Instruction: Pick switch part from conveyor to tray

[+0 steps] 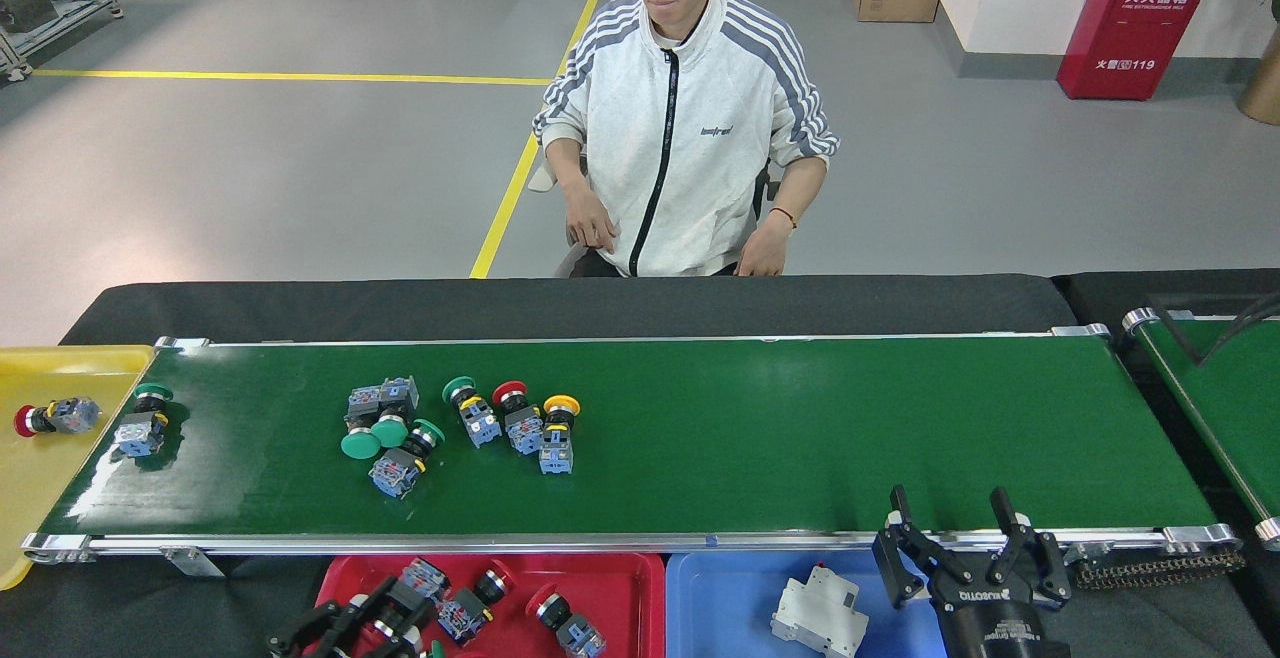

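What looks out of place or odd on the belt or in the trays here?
One green switch sits alone at the conveyor's left end, close to dropping toward the yellow tray, where a red switch already lies. The other switches lie tipped in a loose cluster. Nothing looks damaged.
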`<action>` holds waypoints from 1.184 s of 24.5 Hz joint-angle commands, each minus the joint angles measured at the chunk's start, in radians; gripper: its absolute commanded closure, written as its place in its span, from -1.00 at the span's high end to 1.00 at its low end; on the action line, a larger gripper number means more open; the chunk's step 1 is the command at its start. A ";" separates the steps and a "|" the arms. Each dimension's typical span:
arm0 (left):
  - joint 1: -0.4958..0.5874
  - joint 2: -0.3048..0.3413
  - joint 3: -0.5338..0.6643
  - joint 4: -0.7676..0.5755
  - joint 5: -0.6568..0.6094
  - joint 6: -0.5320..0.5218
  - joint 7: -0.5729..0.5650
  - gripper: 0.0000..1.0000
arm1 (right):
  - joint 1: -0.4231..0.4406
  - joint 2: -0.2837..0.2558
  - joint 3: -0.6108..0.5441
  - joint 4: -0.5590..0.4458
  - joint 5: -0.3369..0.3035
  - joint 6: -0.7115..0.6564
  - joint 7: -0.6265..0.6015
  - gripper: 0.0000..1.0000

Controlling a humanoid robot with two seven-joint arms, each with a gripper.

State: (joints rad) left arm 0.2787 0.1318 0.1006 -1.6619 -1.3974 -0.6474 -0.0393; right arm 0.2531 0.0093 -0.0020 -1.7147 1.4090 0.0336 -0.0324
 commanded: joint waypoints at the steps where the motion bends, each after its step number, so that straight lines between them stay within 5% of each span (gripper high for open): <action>1: -0.004 -0.009 0.002 -0.015 -0.006 -0.003 0.009 0.24 | 0.032 -0.011 -0.003 -0.037 -0.001 -0.004 -0.015 0.98; 3: -0.004 -0.014 0.005 -0.016 -0.006 -0.003 0.013 0.55 | 0.058 -0.012 -0.003 -0.045 -0.001 -0.006 -0.015 0.98; 4: -0.006 -0.014 0.010 -0.018 -0.003 -0.003 0.013 0.98 | 0.064 -0.012 -0.003 -0.045 -0.001 -0.006 -0.015 0.98; 12: -0.004 -0.067 0.191 -0.022 0.002 0.008 0.007 1.00 | 0.064 -0.011 -0.003 -0.045 -0.001 -0.006 -0.015 0.98; 17: -0.012 -0.087 0.315 -0.007 -0.003 0.132 0.007 1.00 | 0.064 -0.011 -0.003 -0.045 -0.001 -0.006 -0.015 0.98; 20: -0.013 -0.077 0.329 0.014 -0.005 0.230 0.010 1.00 | 0.064 -0.011 -0.003 -0.045 0.001 -0.008 -0.015 0.98; 29: -0.069 -0.072 0.327 0.040 -0.014 0.253 0.012 1.00 | 0.063 -0.012 0.000 -0.045 0.001 -0.011 -0.014 0.98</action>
State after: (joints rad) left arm 0.2324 0.0472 0.4297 -1.6148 -1.4095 -0.4044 -0.0371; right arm 0.3197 0.0034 -0.0015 -1.7443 1.4094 0.0275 -0.0376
